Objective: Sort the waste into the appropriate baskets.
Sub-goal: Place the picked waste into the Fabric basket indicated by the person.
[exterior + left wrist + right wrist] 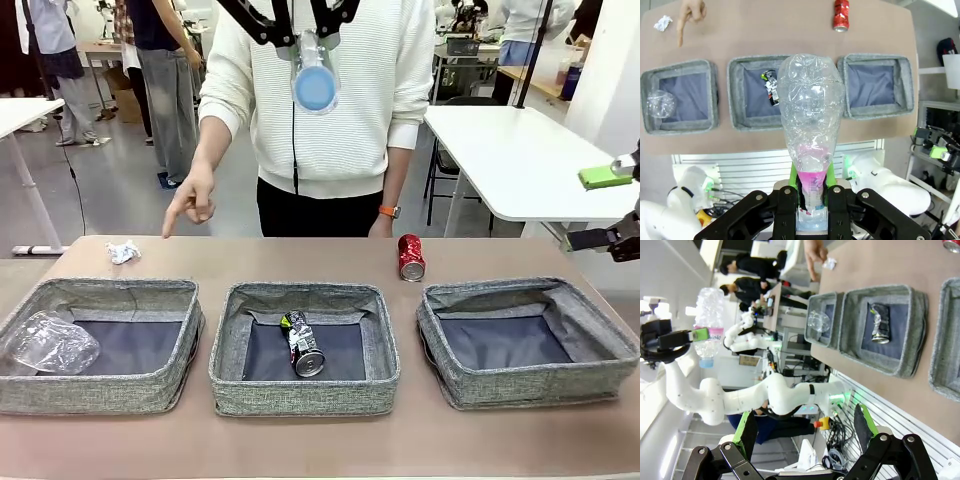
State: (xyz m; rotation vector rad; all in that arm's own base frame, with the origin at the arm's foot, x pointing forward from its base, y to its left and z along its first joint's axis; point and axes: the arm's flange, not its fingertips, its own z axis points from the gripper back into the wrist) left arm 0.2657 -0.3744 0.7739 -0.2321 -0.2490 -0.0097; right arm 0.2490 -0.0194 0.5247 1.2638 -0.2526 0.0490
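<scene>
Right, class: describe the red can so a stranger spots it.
Find the table with three grey baskets. Behind the gap between middle basket and right basket stands the red can, on bare tabletop; the black-silver can lies inside a basket.

Bright, even light from above leaves only soft shadows beside the grey woven-fabric baskets (305, 395), glints off the clear crinkled plastic bottle (811, 100), and both wrist views bow at their edges.
</scene>
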